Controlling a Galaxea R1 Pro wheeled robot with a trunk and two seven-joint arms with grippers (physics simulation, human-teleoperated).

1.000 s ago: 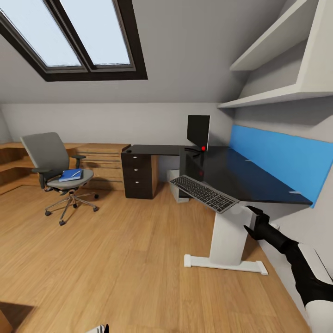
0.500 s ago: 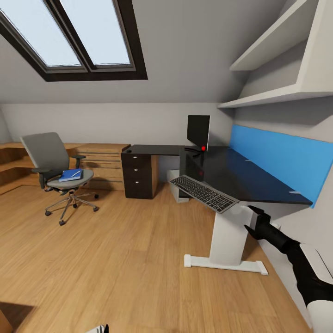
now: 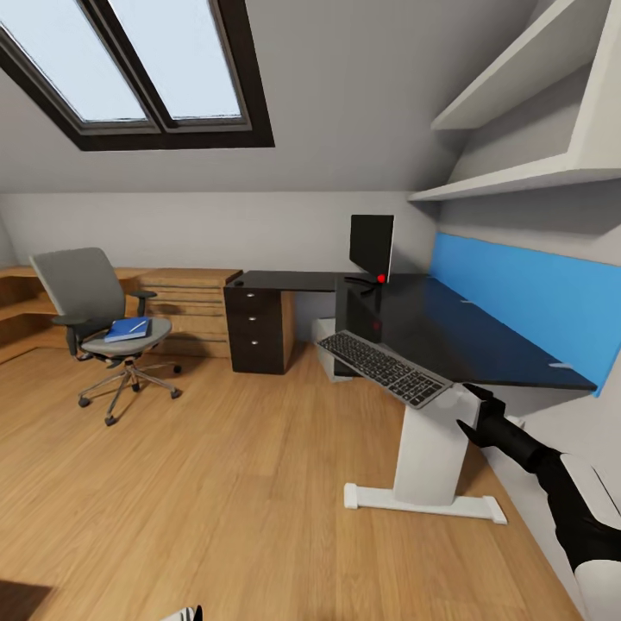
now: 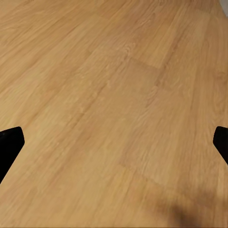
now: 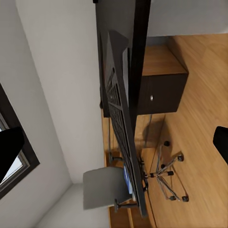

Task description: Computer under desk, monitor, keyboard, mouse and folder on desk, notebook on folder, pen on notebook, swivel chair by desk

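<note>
Change: whole head view has slid slightly since a second ago, chair further left, surface nearer; camera motion, things unmoved. Judged: base closing on keyboard, which overhangs the near-left edge, tilted. Folder on chair seat, far left. Monitor at far end. Right gripper: arm extended beside the pedestal, fingers spread, empty. Left gripper: open over floor.

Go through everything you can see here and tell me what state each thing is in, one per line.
keyboard: tilted, overhanging the desk edge
monitor: upright on the desk, screen dark
folder: lying on the swivel chair seat
swivel chair: upright, apart from the desk
drawers: shut
left gripper: open, over bare floor
right gripper: open, beside the keyboard
</note>
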